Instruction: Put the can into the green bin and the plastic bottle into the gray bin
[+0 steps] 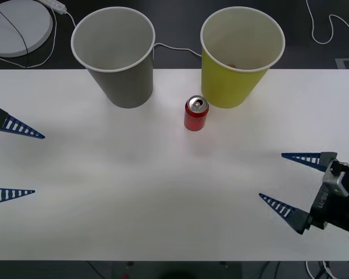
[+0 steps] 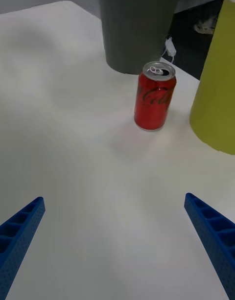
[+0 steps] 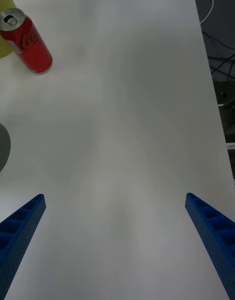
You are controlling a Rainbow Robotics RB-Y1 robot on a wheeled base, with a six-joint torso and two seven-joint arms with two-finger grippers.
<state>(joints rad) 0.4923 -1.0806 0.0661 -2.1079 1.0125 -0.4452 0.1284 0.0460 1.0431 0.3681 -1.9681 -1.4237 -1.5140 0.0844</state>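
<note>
Bright, even overhead light floods the white tabletop (image 1: 163, 174), nearly washing out its surface. Shadows are faint and soft: a pale smudge under the can (image 1: 196, 113) and dim patches at the bases of the gray bin (image 1: 117, 55) and the green bin (image 1: 239, 58). The can's silver top glints. In the wrist views the blue fingers (image 2: 210, 236) look slightly soft.

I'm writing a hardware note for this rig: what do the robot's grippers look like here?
Both grippers have two long blue fingers, each a ribbed wedge with ladder-like slots tapering to a sharp tip. The right gripper mounts its fingers on dark brackets fixed to a gray and black wrist block with pale lettering I cannot read and a black cable. The left gripper shows the same blue slotted fingers, one joined to a dark base.
</note>
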